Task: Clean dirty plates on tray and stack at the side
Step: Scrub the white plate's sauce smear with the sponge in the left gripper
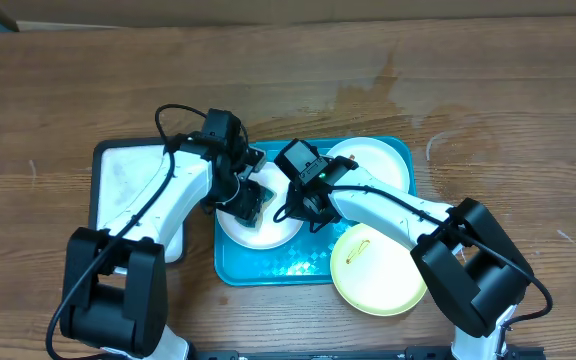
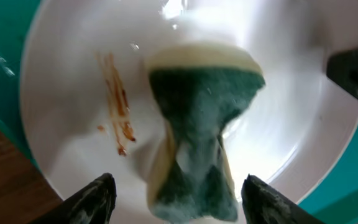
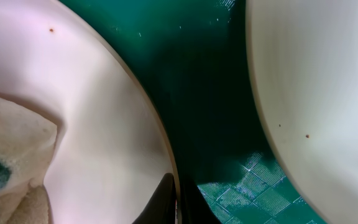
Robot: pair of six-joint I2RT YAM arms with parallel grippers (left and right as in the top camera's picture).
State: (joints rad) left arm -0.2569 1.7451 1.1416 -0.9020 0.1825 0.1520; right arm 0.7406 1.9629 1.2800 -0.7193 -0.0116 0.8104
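View from above: seeing turquoise tray (image 1: 268, 272) lying on wooden tabletop (image 1: 68, 90), just beside black-rimmed tray (image 1: 118, 180) on its left in the picture. Finding smeared white plate (image 1: 268, 228) sitting in the turquoise tray's left half, far white plate (image 1: 373, 160) lying in its far right corner, and yellow-green plate (image 1: 378, 275) resting across its near right corner and overhanging the rim. Noting left end effector (image 1: 248, 200) hanging over the smeared white plate with sponge (image 1: 251, 208) under it, and right end effector (image 1: 293, 208) reaching to that plate's right edge. Left wrist view: looking straight down on the smeared white plate (image 2: 61, 93), with brownish smear (image 2: 117, 106) streaking its left part. Seeing the sponge (image 2: 197, 124), green face up and yellow underneath, waisted in the middle, lying on the plate between the fingers (image 2: 95, 199); left end effector (image 2: 178, 202) standing open, fingers clear of the sponge on both sides, gripping nothing. Right wrist view: seeing right end effector (image 3: 176, 208) closed tight at the bottom edge, the smeared white plate's (image 3: 92, 93) rim running in between its dark fingertips, so pinching that rim. Catching the sponge (image 3: 11, 149) at the left edge, the turquoise tray's (image 3: 197, 81) floor in the middle, and another pale plate (image 3: 316, 93) at right, not being able to tell which one.
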